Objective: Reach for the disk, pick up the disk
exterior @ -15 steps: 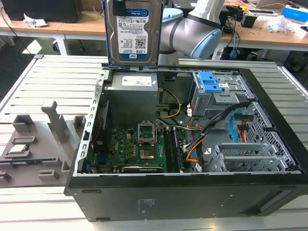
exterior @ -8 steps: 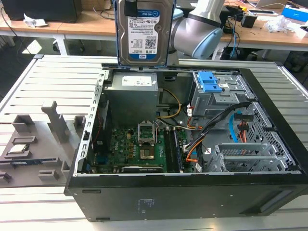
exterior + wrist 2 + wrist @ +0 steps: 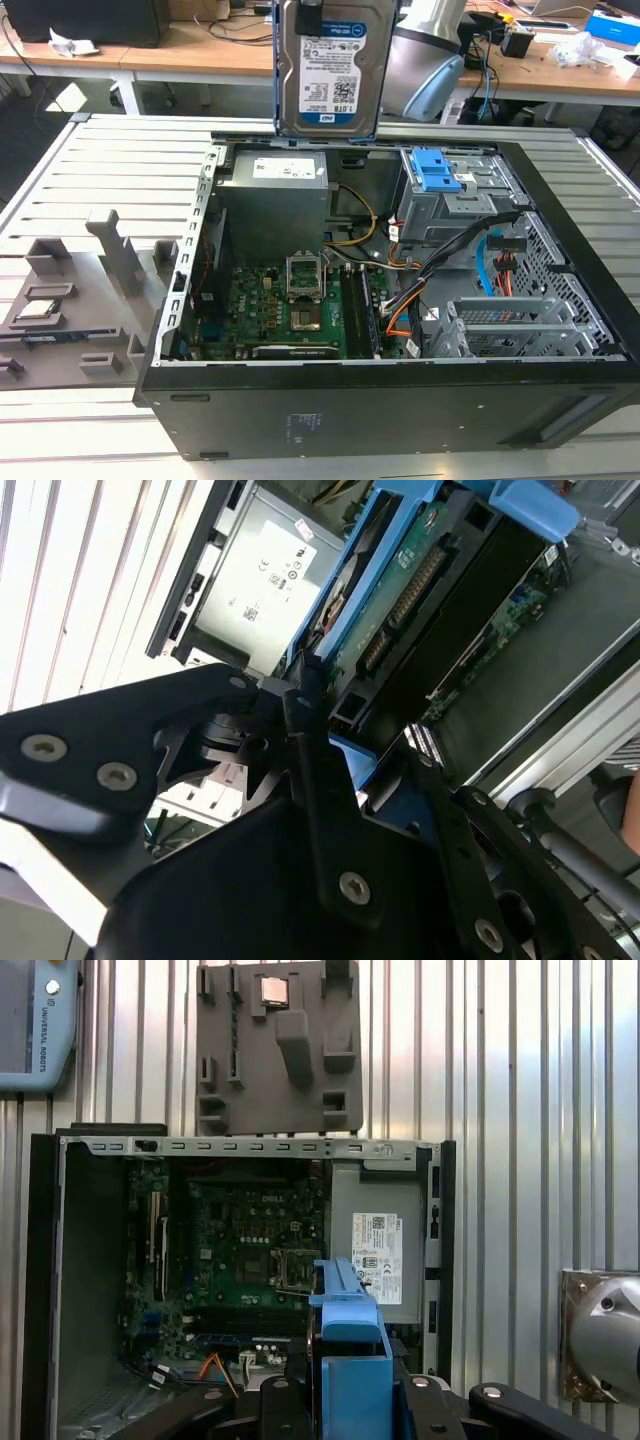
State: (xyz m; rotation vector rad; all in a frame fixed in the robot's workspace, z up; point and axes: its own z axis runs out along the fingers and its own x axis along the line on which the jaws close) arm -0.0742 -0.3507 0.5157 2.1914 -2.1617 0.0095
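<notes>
Setting: a workshop, with wooden desks (image 3: 180,50) along the top of the exterior view. A ribbed metal table (image 3: 100,170) spans the middle. An open computer case (image 3: 350,420) lies on it, with the motherboard (image 3: 270,310) and grey power supply (image 3: 275,200) exposed.

Item: the disk (image 3: 327,65), top centre of the exterior view. You see it upright with its label facing the camera and its long axis vertical. It hangs above the case's far edge and touches nothing below.

Gripper (image 3: 309,14): directly above the disk, at its upper edge, clamped on it. In the second wrist view, the black fingers (image 3: 300,705) close on the disk, which runs straight away from them toward the case.

Status: you may count the disk as gripped and clear of the case.
</notes>
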